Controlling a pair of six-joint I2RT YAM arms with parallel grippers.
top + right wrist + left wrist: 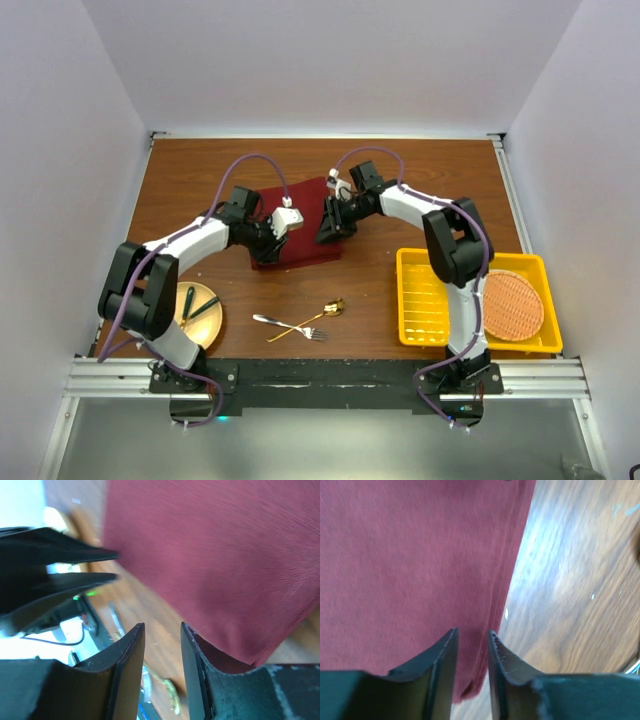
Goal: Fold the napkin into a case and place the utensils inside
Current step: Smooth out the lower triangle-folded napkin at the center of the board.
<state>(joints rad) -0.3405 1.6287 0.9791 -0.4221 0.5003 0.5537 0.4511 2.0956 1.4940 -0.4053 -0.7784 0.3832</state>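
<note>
The maroon napkin lies folded into a rectangle at mid-table, between both grippers. My left gripper hovers over its near-left part. In the left wrist view the fingers stand a little apart above the napkin's long edge, with cloth showing in the gap. My right gripper is at the napkin's right edge. Its jaws are open over bare wood, the napkin beside the right finger. The silver fork and gold spoon lie crossed near the front edge.
A round plate with dark green-handled cutlery sits front left. A yellow tray front right holds the orange woven mat. The left gripper's fingers show close by in the right wrist view.
</note>
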